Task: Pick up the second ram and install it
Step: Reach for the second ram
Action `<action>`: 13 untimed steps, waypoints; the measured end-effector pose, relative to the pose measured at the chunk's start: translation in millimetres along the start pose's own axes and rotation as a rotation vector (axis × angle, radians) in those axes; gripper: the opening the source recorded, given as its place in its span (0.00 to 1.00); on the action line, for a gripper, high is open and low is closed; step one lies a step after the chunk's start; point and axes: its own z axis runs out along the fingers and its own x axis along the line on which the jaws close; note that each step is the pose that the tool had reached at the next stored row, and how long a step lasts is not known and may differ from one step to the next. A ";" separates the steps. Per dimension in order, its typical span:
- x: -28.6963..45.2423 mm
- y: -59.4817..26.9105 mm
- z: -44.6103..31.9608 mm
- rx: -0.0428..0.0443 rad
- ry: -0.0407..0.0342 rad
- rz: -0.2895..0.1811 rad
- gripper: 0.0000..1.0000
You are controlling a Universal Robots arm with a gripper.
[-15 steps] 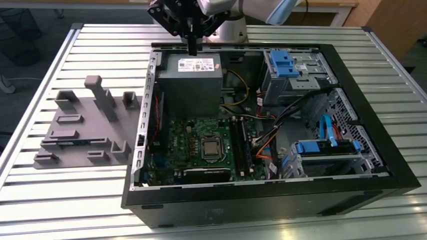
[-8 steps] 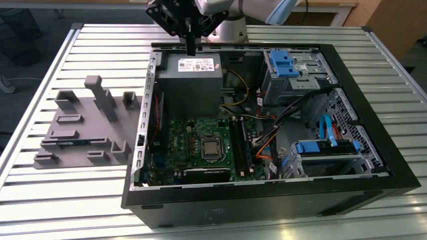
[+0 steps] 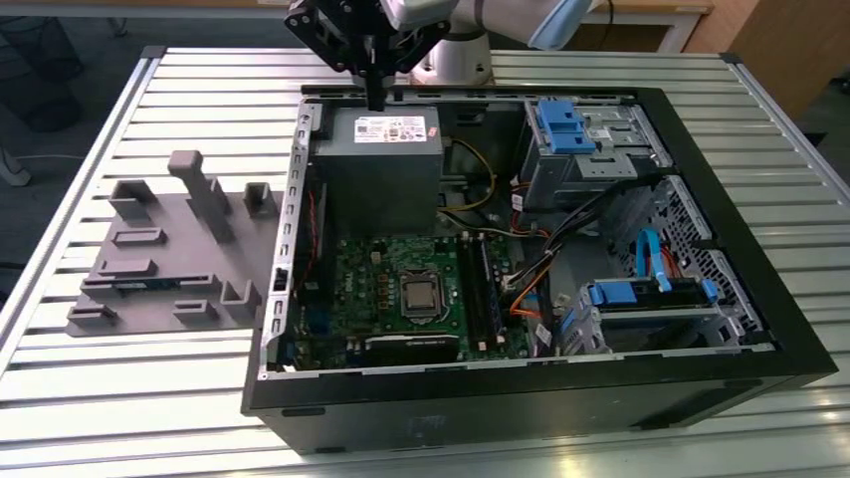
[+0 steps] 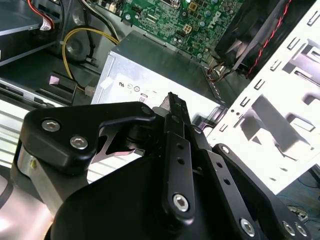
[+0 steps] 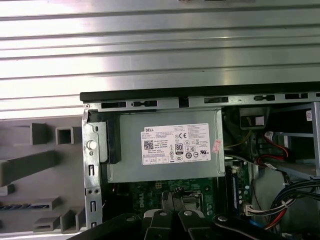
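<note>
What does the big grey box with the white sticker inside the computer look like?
The power supply is a grey metal-looking box with a white printed label on top. It sits flat in a corner of the open computer case, beside the green motherboard. The gripper hangs over it.

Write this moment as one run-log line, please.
tool: shut | position: over grey metal power supply box | long flat blue ram stick: in grey plastic holder

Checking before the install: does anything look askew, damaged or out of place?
Nothing stands out. The computer case lies open on the table, a blue ram stick sits in the grey holder, and the hand hangs above the power supply.
</note>
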 end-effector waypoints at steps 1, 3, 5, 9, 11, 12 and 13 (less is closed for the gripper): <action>0.5 0.0 0.0 0.0000 0.0000 0.000 0.11; 1.5 -0.1 0.0 0.0000 0.0000 0.000 0.11; 2.8 -0.2 -0.1 0.0000 0.0000 0.000 0.11; 5.7 -0.4 -0.2 0.0000 0.0000 0.000 0.11; 7.4 -0.6 -0.2 0.0001 0.0000 0.000 0.11; 8.5 -0.7 -0.3 0.0001 0.0000 0.000 0.11; 9.5 -0.7 -0.3 0.0000 0.0000 0.000 0.11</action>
